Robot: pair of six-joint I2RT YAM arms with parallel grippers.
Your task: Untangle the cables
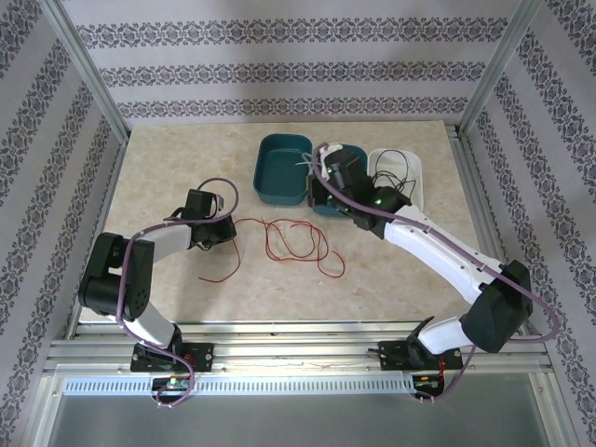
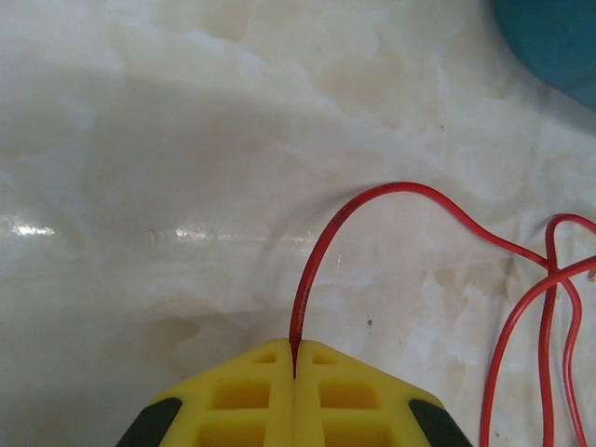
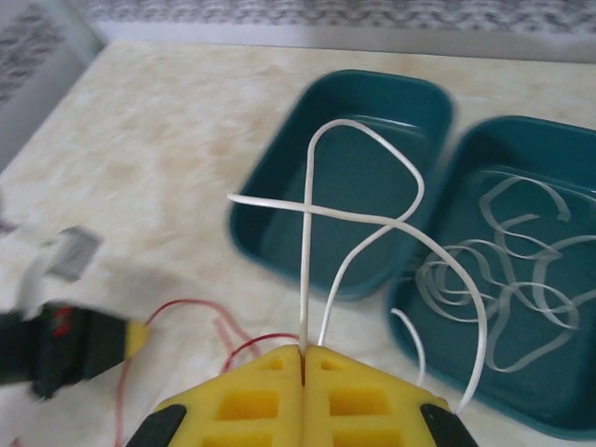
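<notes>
Hands clamped: left hand [image 2: 294, 372] low on red cable [image 2: 391, 184], right hand [image 3: 304, 358] on white cable [image 3: 309, 209].

Red cable [image 2: 400, 184], white cable [image 3: 306, 279], two teal trays [image 3: 368, 140], cream marbled table [image 1: 168, 186], grey floral-striped walls [image 1: 279, 74].

Tabletop [image 1: 177, 158] looks like polished cream marble, or a laminate copy of it. It's smooth and shiny enough to throw the lights back. The red cable [image 2: 396, 185] has a slick, glossy plastic jacket. The white cable [image 3: 308, 210] is smooth too, but duller. The left gripper [image 2: 294, 368] is matt yellow plastic with moulded pockets. The teal tray [image 3: 372, 140] looks like smooth satin plastic. Frame rails [image 1: 279, 358] are bare brushed metal, and the walls [image 1: 279, 74] are matt patterned paper.
</notes>
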